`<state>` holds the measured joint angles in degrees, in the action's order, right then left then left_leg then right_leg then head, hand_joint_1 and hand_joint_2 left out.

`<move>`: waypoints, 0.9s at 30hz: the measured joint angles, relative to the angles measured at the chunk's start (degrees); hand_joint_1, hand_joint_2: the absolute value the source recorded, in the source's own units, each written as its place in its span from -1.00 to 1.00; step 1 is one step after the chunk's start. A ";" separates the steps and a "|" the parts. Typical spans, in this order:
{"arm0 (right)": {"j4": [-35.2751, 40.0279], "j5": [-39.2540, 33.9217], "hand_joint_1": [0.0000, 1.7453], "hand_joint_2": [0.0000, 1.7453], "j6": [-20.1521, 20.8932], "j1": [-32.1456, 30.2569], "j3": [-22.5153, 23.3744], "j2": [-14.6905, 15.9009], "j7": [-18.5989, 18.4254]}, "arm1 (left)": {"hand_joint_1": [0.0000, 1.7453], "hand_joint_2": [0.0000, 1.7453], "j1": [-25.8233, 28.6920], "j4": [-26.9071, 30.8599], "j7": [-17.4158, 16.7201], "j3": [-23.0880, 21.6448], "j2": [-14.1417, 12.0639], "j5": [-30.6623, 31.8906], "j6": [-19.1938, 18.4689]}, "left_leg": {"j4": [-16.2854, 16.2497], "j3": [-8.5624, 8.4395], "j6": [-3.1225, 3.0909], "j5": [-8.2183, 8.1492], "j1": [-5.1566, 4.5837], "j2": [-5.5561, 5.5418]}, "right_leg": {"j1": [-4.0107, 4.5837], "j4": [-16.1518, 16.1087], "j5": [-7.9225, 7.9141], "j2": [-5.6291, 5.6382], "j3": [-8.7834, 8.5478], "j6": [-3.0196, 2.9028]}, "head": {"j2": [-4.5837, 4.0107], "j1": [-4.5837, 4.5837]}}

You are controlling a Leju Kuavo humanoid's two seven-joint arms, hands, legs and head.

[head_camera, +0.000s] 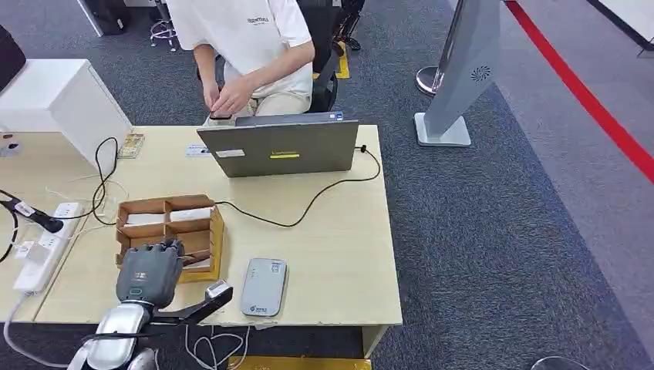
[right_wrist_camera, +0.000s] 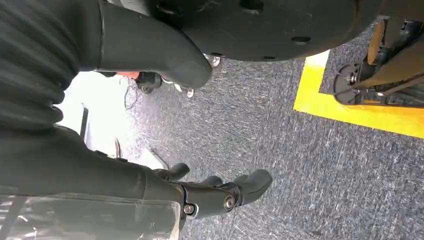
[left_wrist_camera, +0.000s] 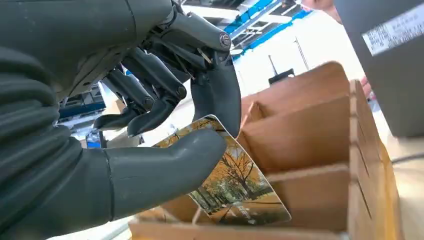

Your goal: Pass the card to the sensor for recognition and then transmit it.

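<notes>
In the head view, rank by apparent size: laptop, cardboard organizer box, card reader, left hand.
1. laptop, clearly largest.
2. cardboard organizer box.
3. left hand.
4. card reader.

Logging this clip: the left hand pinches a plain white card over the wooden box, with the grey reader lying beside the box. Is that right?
Not quite. The card is not plain white: the left wrist view shows an autumn-trees picture on it. The rest holds: the left hand pinches it over the wooden box, and the grey reader lies beside the box.
</notes>
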<state>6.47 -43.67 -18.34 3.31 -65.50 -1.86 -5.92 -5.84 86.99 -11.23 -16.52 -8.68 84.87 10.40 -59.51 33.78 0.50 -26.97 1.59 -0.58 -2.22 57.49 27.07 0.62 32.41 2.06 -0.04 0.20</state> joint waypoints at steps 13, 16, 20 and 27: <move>-0.15 -0.72 -1.00 1.00 1.11 -0.01 -1.36 0.00 -1.31 | 1.00 1.00 -9.86 9.07 1.42 -1.83 -5.92 -13.56 -18.29 | -0.01 0.02 0.04 0.08 0.05 -0.01 | 0.03 0.01 -0.07 0.00 0.05 0.01 | 0.00 -0.02; -0.28 -0.74 -1.00 1.00 1.38 -0.06 -1.92 0.00 -1.73 | 1.00 1.00 -14.16 10.89 0.90 -2.89 -8.00 -16.02 -20.83 | -0.01 0.01 0.09 0.11 0.05 0.00 | 0.03 0.01 -0.13 0.02 0.06 -0.02 | 0.00 -0.02; -0.39 -0.59 -1.00 1.00 1.97 -0.07 -2.45 0.00 -2.73 | 1.00 1.00 -18.99 11.76 -0.55 -3.98 -9.58 -17.27 -22.41 | -0.02 0.01 0.07 0.13 0.04 -0.01 | 0.02 0.01 -0.16 0.02 0.08 0.02 | 0.00 -0.02; -0.63 1.05 -1.00 1.00 3.37 -0.10 -4.88 0.00 -4.81 | 1.00 1.00 -25.13 7.12 -5.49 -4.63 -8.07 -8.61 -11.93 | -0.03 0.01 0.07 0.13 0.03 0.01 | 0.01 0.01 -0.17 0.03 0.09 0.03 | 0.00 -0.02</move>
<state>5.84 -42.62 -14.97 3.21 -70.38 -1.86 -10.73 -30.97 94.11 -16.72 -21.16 -16.75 76.26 -1.52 -59.54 33.80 0.57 -26.84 1.62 -0.57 -2.22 57.50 26.90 0.65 32.51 2.09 -0.04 0.17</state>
